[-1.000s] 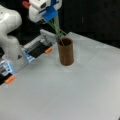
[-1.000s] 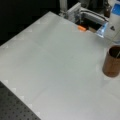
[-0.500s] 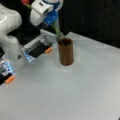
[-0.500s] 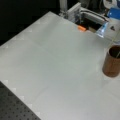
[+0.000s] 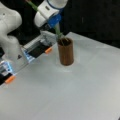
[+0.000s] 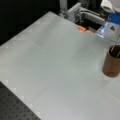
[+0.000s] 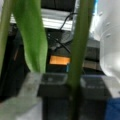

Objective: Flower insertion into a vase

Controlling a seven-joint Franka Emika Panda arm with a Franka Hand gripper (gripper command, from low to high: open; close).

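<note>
One flower stem (image 5: 58,31) slants from my gripper (image 5: 54,24), clamped on it just above the vase (image 5: 66,51), its tip inside the rim so it slides in.

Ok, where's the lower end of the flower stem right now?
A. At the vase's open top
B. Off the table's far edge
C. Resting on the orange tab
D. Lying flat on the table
A: in a front view the green stem slants down from the claw and its lower end meets the open mouth of the brown vase, which stands upright on the table.
</note>
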